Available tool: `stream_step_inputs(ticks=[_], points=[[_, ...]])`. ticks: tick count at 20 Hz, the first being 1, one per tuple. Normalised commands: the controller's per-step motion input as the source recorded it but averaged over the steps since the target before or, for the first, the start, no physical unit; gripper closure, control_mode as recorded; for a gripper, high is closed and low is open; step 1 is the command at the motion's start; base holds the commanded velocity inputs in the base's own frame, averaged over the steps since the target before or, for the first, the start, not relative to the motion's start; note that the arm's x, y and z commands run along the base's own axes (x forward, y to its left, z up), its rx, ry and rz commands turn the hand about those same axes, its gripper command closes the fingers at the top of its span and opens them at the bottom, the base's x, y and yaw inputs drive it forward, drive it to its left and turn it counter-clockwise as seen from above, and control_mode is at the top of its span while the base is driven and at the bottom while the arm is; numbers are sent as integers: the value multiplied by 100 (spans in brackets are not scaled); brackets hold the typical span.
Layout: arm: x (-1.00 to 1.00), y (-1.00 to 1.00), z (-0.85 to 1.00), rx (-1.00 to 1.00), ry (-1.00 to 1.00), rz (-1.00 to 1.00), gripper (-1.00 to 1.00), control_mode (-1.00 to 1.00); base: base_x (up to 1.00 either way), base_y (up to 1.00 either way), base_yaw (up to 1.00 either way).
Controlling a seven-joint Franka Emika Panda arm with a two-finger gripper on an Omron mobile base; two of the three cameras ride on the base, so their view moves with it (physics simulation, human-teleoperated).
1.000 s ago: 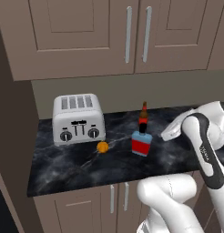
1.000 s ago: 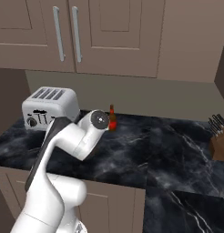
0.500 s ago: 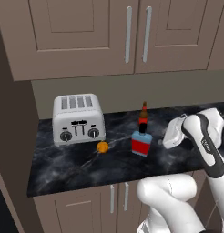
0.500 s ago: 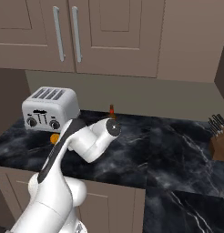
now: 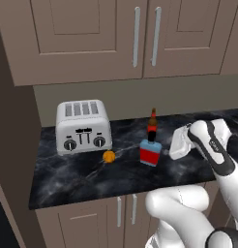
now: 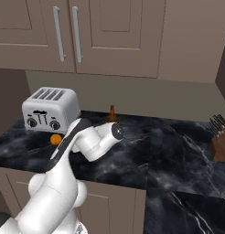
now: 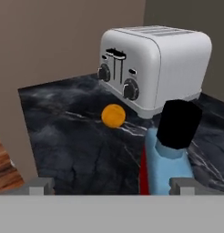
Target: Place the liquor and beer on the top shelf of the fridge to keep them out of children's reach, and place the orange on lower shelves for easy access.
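The liquor (image 5: 150,155), a squat red bottle with pale-blue shoulders and a black cap, stands on the dark marble counter (image 5: 82,177). Right behind it rises the slim brown beer (image 5: 152,124), whose neck also pokes up behind my arm (image 6: 112,112). The orange (image 5: 109,156) lies in front of the toaster. My gripper (image 5: 173,149) hangs just right of the liquor, open and holding nothing. In the hand view the liquor (image 7: 170,154) looms close, near the right fingertip (image 7: 186,185), with the orange (image 7: 113,115) farther off. The fridge and its shelves are out of view.
A silver toaster (image 5: 83,127) stands at the counter's left end against the wall. Brown cabinets (image 5: 116,38) hang above the counter. A knife block (image 6: 220,141) sits far right. The counter's front edge (image 5: 116,193) runs just below the bottles.
The hand has dropped lower and drawn in toward the liquor from the right. Its jaws have stayed open; bottles, orange and toaster have not moved.
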Motion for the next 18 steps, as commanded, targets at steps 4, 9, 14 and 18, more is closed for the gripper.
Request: stream_step_inputs(ticks=[4, 9, 14, 18], points=[[29, 8, -7, 3, 0, 4, -100, -100, 0, 0, 0], [30, 6, 0, 4, 0, 3, -100, -100, 0, 0, 0], [28, 6, -2, 3, 0, 2, -100, -100, 0, 0, 0], [26, 9, -18, 0, 0, 3, -100, -100, 0, 0, 0]])
